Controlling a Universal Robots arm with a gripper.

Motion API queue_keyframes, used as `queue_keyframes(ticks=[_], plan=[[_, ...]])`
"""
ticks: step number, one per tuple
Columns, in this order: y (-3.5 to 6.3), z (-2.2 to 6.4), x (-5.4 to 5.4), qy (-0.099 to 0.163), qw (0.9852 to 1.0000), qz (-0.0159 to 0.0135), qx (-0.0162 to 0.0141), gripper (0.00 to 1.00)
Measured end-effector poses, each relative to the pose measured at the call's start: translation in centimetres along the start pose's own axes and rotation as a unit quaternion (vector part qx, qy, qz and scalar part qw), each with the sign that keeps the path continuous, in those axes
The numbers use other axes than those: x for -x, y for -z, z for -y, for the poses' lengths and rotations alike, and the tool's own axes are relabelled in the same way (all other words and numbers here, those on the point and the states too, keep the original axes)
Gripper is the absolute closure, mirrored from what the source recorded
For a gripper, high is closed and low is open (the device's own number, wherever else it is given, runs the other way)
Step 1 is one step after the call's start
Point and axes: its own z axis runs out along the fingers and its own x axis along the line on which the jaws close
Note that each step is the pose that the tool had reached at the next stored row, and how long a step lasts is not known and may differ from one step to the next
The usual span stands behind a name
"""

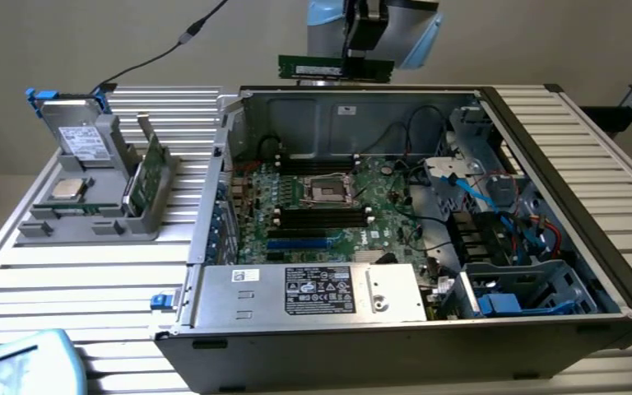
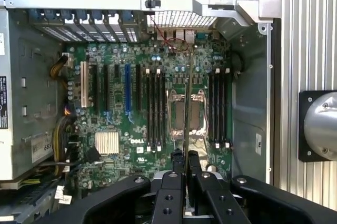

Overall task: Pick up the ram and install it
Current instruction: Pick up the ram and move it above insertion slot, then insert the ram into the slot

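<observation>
Claw (image 1: 357, 56): nearly closed, clamped on ram (image 1: 316, 67)
Ram: level, above case's rear wall
Case (image 1: 305, 115): open, holds motherboard (image 1: 338, 206)
Tray (image 1: 75, 219): holds processor (image 1: 67, 189)

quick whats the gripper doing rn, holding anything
gripper: closed on the ram, holding it above the open computer case.
</observation>
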Motion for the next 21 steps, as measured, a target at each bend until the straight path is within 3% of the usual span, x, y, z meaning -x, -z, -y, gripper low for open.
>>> queue_keyframes(ticks=[7,15,21], plan=[[-1.61,0.07,-0.1,0.000,1.0000,0.0000,-0.0009,0.86],[-2.32,0.06,-0.2,0.004,0.9999,0.0000,-0.0115,0.86],[-2.32,0.05,-0.2,0.004,0.9999,0.0000,-0.0115,0.86]])
